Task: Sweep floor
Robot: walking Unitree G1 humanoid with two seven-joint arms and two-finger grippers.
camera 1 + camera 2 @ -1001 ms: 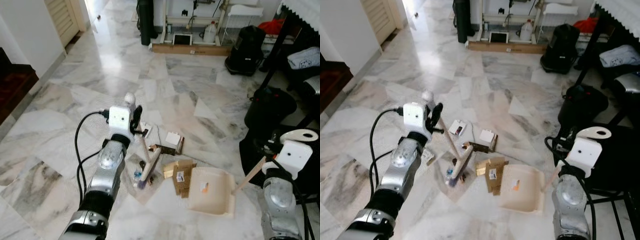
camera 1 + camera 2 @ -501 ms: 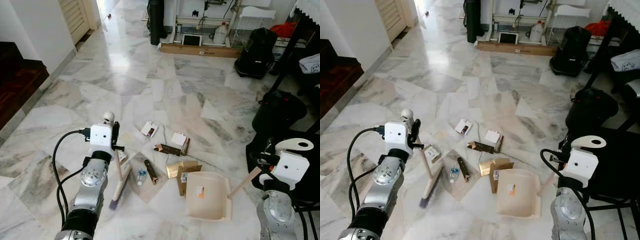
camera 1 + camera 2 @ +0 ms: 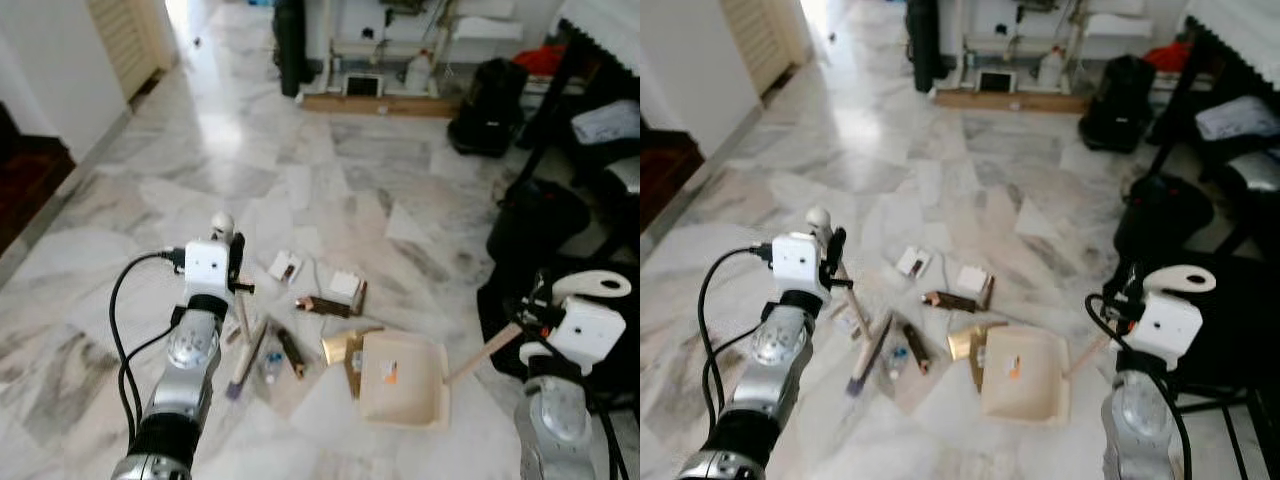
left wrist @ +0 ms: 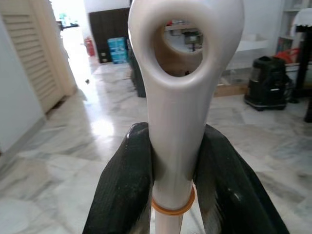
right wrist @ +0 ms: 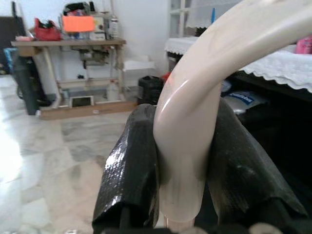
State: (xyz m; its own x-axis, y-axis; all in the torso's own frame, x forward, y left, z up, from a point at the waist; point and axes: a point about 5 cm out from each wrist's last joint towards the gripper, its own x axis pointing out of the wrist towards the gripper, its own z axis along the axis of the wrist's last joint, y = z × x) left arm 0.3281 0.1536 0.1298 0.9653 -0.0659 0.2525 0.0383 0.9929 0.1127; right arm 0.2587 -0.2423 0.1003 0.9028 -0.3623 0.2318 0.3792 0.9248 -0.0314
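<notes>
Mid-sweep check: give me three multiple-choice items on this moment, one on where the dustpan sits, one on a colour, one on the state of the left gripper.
1. Where does the dustpan lie?
A. On the marble floor to the right of the litter
B. On the black chair
C. Against the white wall

2. What colour is the dustpan?
A. Blue
B. Cream
C. Red

3. What is the left gripper doing?
A. Hanging open
B. Shut on the broom handle
C. Holding a bottle

Answers:
1 A, it rests on the floor beside the scattered boxes.
2 B, its pan is pale cream.
3 B, the black fingers clamp the white broom handle.
</notes>
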